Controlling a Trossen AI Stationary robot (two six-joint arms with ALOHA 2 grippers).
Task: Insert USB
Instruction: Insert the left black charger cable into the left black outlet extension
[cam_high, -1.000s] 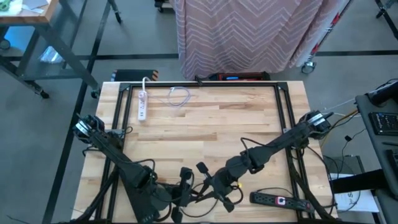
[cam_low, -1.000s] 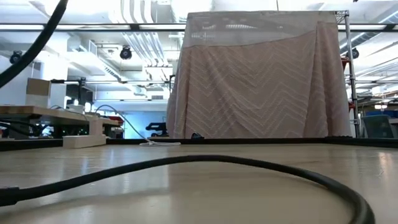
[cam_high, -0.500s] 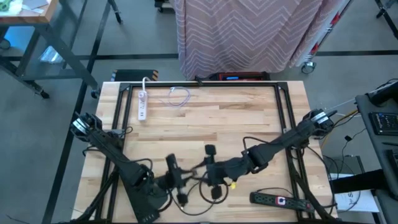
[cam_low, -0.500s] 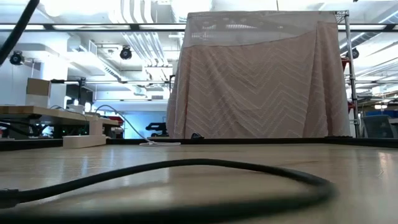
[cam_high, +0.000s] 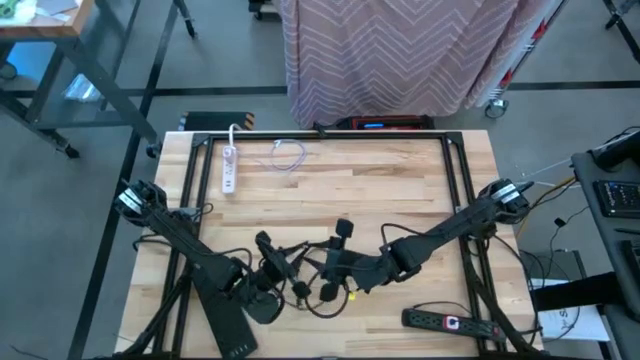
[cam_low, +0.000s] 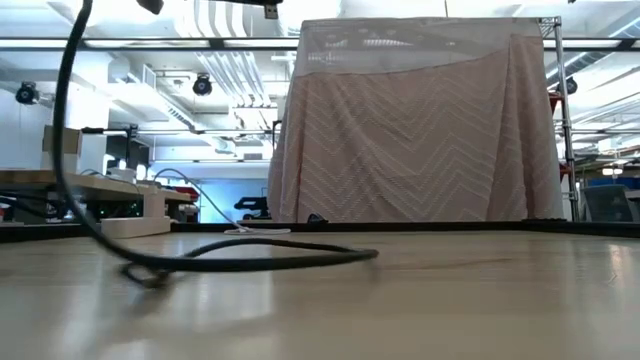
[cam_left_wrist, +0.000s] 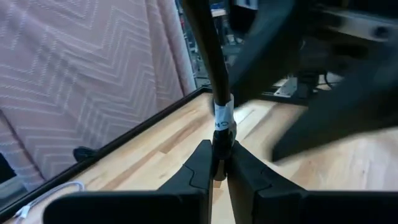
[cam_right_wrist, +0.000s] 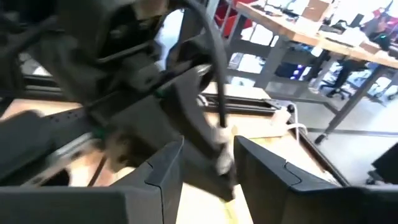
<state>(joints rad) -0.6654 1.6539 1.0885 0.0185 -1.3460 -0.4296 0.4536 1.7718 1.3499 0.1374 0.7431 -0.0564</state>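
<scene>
A black cable (cam_high: 322, 292) lies looped on the wooden table near its near edge. In the low view the cable's loop (cam_low: 250, 262) rests on the table and one end rises out of the picture. My left gripper (cam_high: 268, 252) is shut on this cable, which carries a white label (cam_left_wrist: 222, 118). My right gripper (cam_high: 341, 240) faces it from the right, open. Its fingers (cam_right_wrist: 165, 171) stand on either side of the same cable (cam_right_wrist: 219, 130). No USB plug can be made out. My left gripper pinches the black cable just under its white label (cam_left_wrist: 219, 138) between its two fingers. The fingers come roughly level and lie across the cable, which stands upright past them. The rest of the cable hangs down to the loop on the table. Whether my right gripper touches the cable, I cannot tell.
A white power strip (cam_high: 228, 168) with its cord and a thin pale cable (cam_high: 288, 155) lie at the far left. A black power strip (cam_high: 450, 322) lies at the near right edge. A black frame (cam_high: 455, 170) runs around the table.
Both grippers have swung round from the near edge toward the table's middle, turning until they face each other. The left one has carried the cable along. The cable's loop has been drawn away from the near edge, and one end now rises off the table.
</scene>
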